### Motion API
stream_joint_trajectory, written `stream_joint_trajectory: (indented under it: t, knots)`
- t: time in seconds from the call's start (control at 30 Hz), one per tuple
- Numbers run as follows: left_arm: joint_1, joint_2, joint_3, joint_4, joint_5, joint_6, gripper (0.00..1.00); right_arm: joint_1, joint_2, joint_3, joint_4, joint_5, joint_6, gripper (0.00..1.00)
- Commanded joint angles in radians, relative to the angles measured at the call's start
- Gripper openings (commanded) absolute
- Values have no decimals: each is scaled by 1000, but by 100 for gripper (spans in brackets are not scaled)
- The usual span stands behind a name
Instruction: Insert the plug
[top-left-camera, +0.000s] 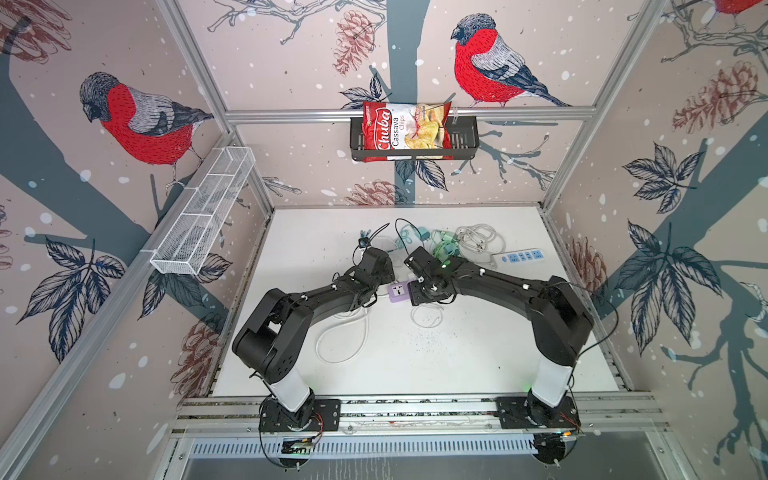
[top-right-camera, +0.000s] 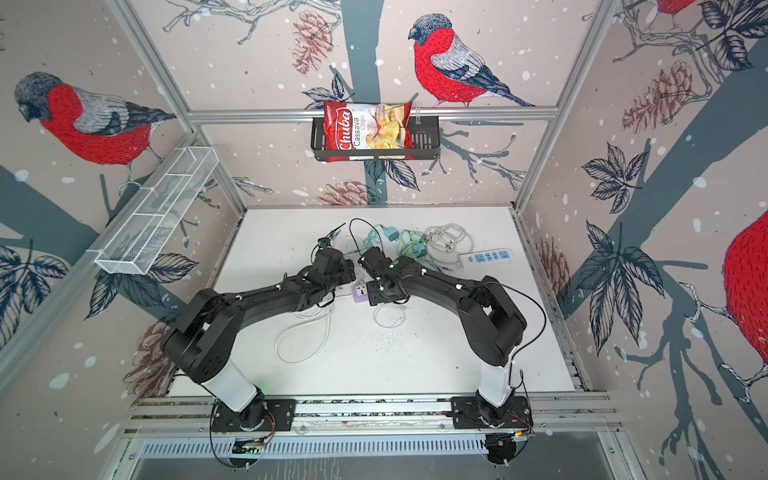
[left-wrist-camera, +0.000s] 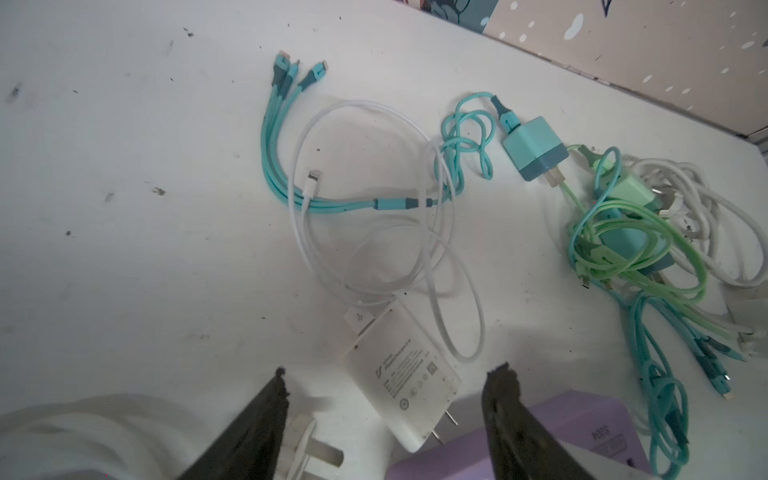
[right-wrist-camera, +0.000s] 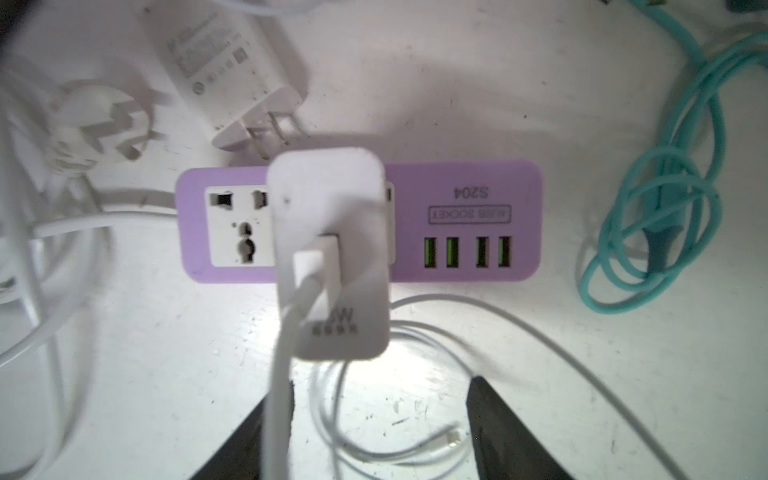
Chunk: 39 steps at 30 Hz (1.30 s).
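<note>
The left arm (top-left-camera: 291, 307) and right arm (top-left-camera: 540, 299) are matte black with boxy joints. Each has a white lower link (top-left-camera: 291, 388) on a screwed black base plate (top-left-camera: 328, 411). Thin black cables (top-left-camera: 613, 307) are held by white clips (top-left-camera: 525, 286). The fingers (left-wrist-camera: 266, 419) are black, tapered and rough-tipped.

Chips bag (top-left-camera: 405, 131) in blk basket (top-left-camera: 464, 137) on back rail (top-left-camera: 291, 115) (white wire basket (top-left-camera: 203, 212) on left wall).

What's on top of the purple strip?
A white charger stands on the purple strip, covering one socket, a cable plugged into its top. The other socket and four green USB ports are bare. Its prongs and the covered socket are hidden, so seating can't be confirmed.
</note>
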Motion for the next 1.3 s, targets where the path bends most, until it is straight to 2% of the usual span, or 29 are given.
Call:
stream_joint_trajectory:
  t: [0.0,0.23,0.37,0.8,1.0,1.1,1.27]
  knots:
    - [1,45,47,-34,35,-18,74,-12,-47,-33,8,-34,-9,68]
    - [1,136,127,-67,87,-27,74,-33,-177,-129,56,-72,-12,68]
    - [4,187,185,-115,57,-36,74,-52,-240,-175,66,-66,-20,69]
    - [4,296,283,-225,96,-115,73,-218,-446,-336,140,-155,-73,70]
    - [10,336,320,-258,60,-135,73,-298,-470,-355,158,-221,-124,70]
    - [26,369,375,-294,41,-89,72,-323,-462,-354,158,-240,-142,70]
    - [83,475,576,-424,74,98,65,-339,-473,-374,174,-256,-153,70]
